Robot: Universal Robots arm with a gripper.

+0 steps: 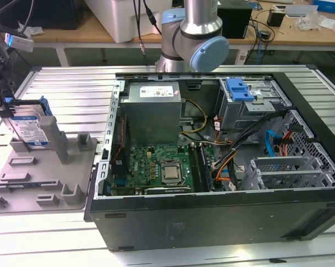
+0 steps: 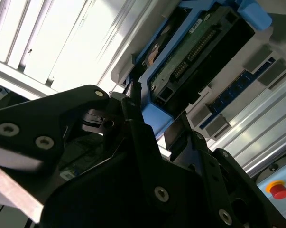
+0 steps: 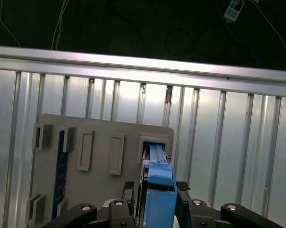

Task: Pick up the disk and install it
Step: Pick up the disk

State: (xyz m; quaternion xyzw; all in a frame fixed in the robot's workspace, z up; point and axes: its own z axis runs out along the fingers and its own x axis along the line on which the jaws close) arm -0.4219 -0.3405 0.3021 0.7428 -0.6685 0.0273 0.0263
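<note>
One disk (image 1: 31, 129), standing on edge in a slot of the grey fixture plate (image 1: 73, 167), at the fixture's end farthest from the exterior camera. Its lower edge is seated in the slot. The white-and-blue label face is turned toward the exterior camera, and a blue carrier rail runs along the top edge.

The fixture plate lies flat on the slatted metal table (image 1: 73, 83), just beside the case, on the exterior view's left of it.

Pincer (image 3: 156, 190): spread, straddling the disk's upper edge above the fixture plate.
- First wrist view: one finger (image 3: 128, 192) stands off the disk with a dark gap between. The other sits just beside the blue rail; contact cannot be told.
- Second wrist view: the disk's dark underside and connector end (image 2: 199, 52) lie just beyond the fingertips (image 2: 133, 118), with blue rail at its edges.

Inside the case, well apart from the fixture plate:
- grey power-supply box (image 1: 153, 111)
- green motherboard (image 1: 156, 167)
- grey drive cage with a blue bracket (image 1: 239, 89) on top, on the side away from the fixture

The arm's column (image 1: 192, 39) rises behind the case.
</note>
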